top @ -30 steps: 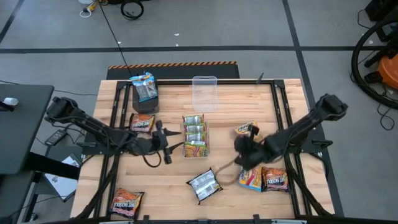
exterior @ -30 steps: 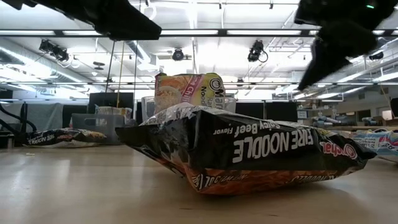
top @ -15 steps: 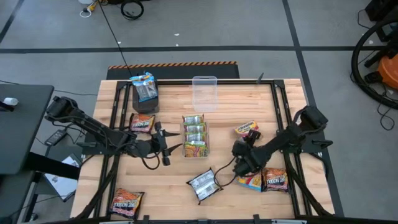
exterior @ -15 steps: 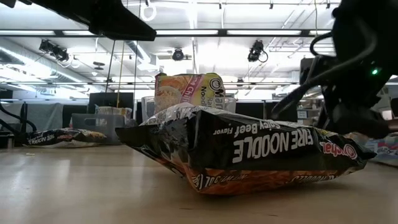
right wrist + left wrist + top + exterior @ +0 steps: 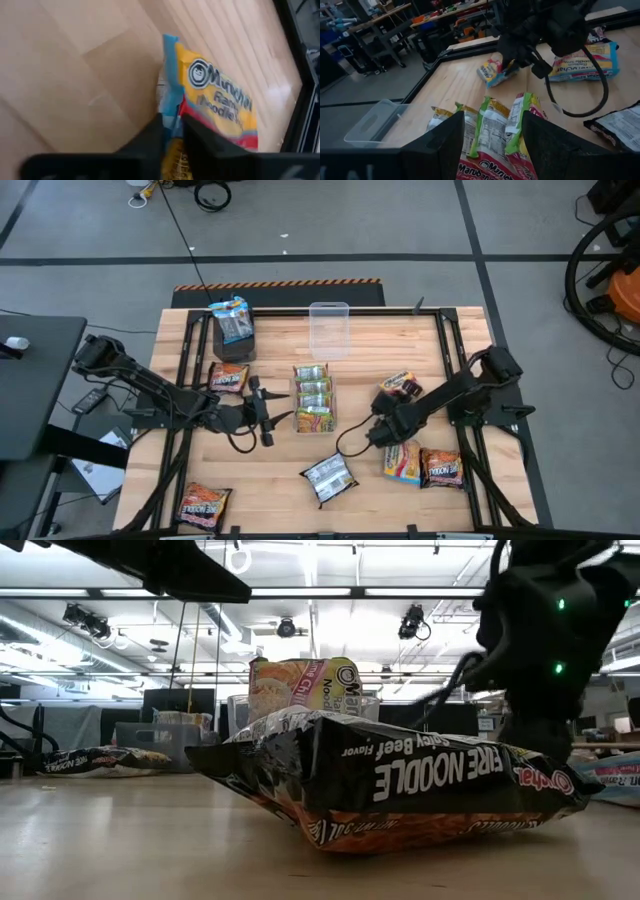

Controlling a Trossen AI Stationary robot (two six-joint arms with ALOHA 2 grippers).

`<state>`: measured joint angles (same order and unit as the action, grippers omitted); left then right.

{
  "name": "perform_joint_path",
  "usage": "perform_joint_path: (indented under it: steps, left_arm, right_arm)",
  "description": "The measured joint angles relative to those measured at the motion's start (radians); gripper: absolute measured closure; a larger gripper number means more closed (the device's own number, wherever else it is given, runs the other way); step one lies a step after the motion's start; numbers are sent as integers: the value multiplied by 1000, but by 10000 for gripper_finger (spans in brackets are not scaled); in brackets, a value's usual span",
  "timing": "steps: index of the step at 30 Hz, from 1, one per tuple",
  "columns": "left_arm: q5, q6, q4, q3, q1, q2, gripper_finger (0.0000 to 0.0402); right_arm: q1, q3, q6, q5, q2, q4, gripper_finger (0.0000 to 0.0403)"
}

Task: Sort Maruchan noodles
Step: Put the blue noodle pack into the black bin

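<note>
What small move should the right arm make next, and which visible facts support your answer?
Probably lift a little. The right tool is pinched on the edge of the yellow Maruchan Ramen packet, which still lies on the wooden table. Raising it would clear the table before carrying it to a group.

Glossy crinkled plastic noodle packets, smooth pale wood table, clear plastic bin
</note>
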<state>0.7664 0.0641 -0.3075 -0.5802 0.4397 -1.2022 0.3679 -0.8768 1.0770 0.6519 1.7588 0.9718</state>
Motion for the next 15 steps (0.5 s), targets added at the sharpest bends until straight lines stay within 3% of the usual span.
perform_joint_path:
  steps: [3,8,15]
  left_arm:
    - [0,-13,-2,-25,0,0,198]
    - [-4,-49,-29,-57,-17,-7,198]
    - [-105,-43,-247,-63,-45,-92,197]
  right_arm:
    - [7,-17,-49,-50,-70,42,391]
    - [12,-103,-221,-130,-227,103,397]
    - [15,-274,-515,-380,-354,14,398]
